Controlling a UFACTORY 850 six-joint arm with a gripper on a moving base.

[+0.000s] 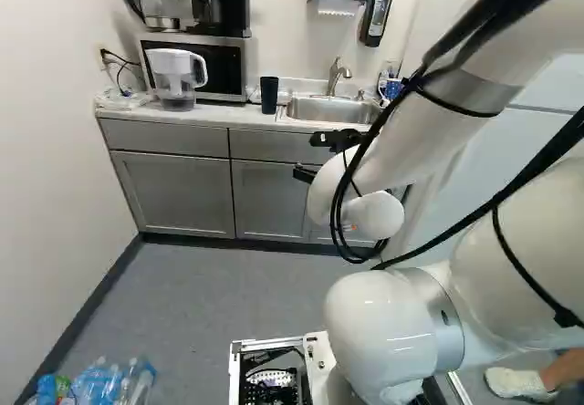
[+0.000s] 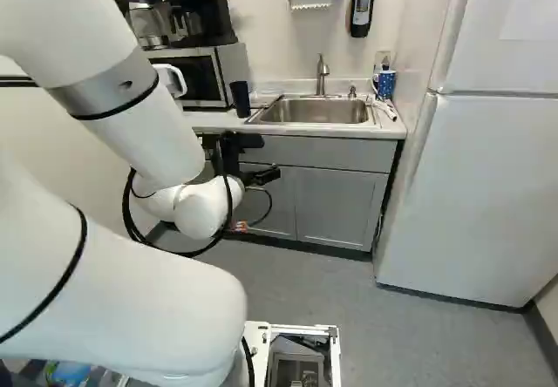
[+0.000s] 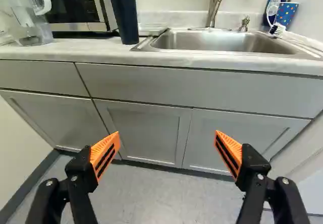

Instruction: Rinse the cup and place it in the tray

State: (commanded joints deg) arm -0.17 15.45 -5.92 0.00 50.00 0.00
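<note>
We are facing the counter, where, beside the sink, the black cup is standing upright. Our jaws are hanging wide apart, holding nothing, while the cup is sitting ahead and higher, toward the microwave.

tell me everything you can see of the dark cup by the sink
The cup is tall, plain and near-black, wider at its mouth than at its base, with no handle in sight; it looks like plastic. It stands upright on the counter, between the microwave and the sink. Its inside is hidden. The end effector is not touching it.
</note>
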